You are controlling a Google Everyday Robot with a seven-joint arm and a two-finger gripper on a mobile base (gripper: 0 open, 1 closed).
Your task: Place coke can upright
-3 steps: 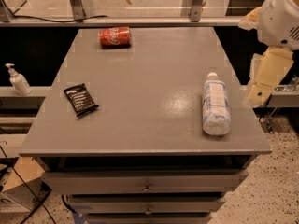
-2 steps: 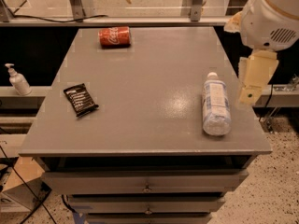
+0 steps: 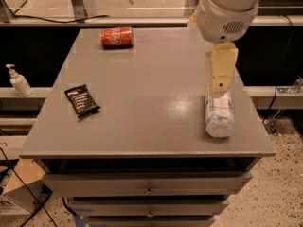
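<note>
Although due to stand upright, the coke can lies on its side at the far left of the table, with its long axis running left to right. Gripper: at the right, above the water bottle; empty, but whether it is open or closed cannot be told. From the gripper, the can lies leftward and farther, well apart.

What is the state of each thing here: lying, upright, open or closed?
Coke can: on its side, at the far edge of the table.
Water bottle: on its side, near the right edge.
Black packet: lying flat.
Soap dispenser: upright, left of the table.
Gripper: over the water bottle, away from the can.
Top drawer: closed.
</note>
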